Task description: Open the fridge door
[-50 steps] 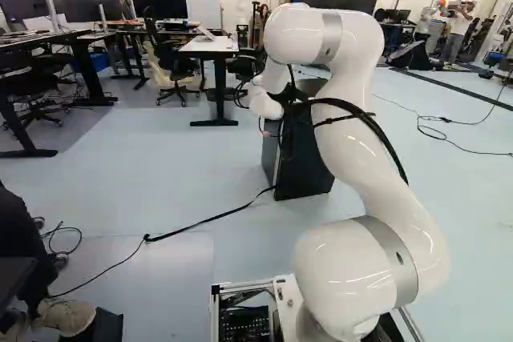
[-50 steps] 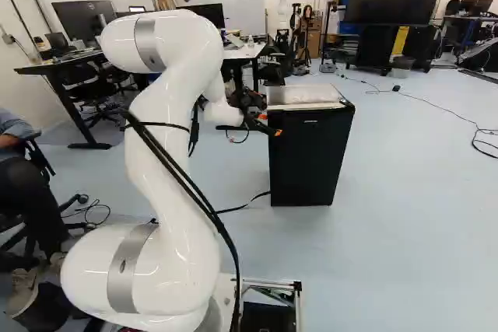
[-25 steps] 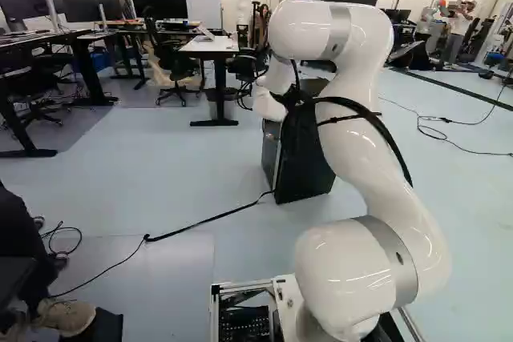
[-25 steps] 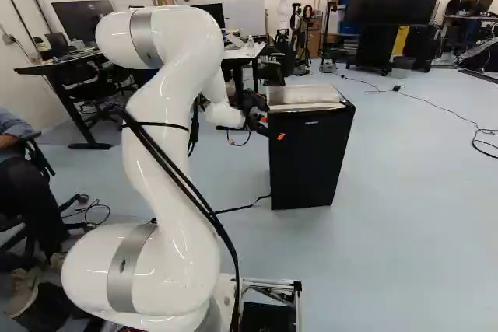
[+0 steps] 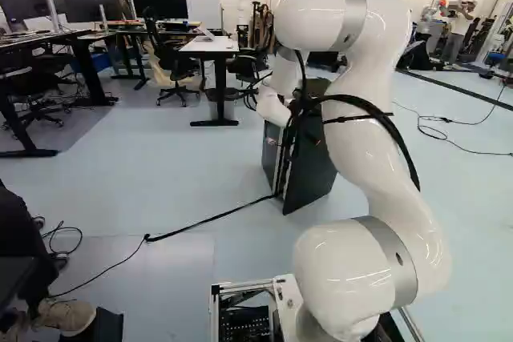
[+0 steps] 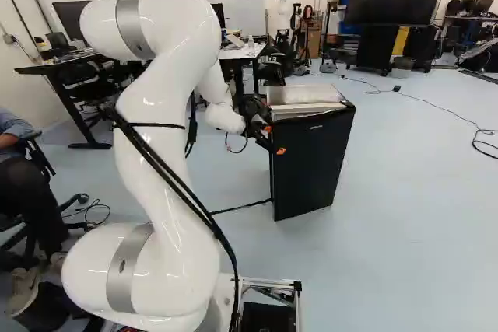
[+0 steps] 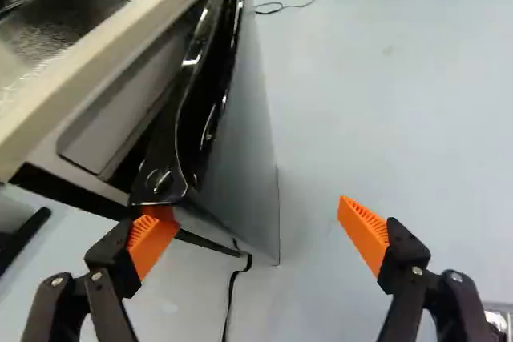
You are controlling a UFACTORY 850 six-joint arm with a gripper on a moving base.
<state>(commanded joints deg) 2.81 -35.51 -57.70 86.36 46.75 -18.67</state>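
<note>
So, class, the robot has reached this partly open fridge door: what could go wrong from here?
The end effector is open, with only one orange pad at the edge of the door, so it might slip off and leave the door merely ajar.

A black cord crosses the floor to the foot of the fridge; the swinging door could perhaps snag it.

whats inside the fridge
Past the ajar door, only a pale panel shows inside the fridge. The door and top hide the rest, so any contents can't be seen.
</note>
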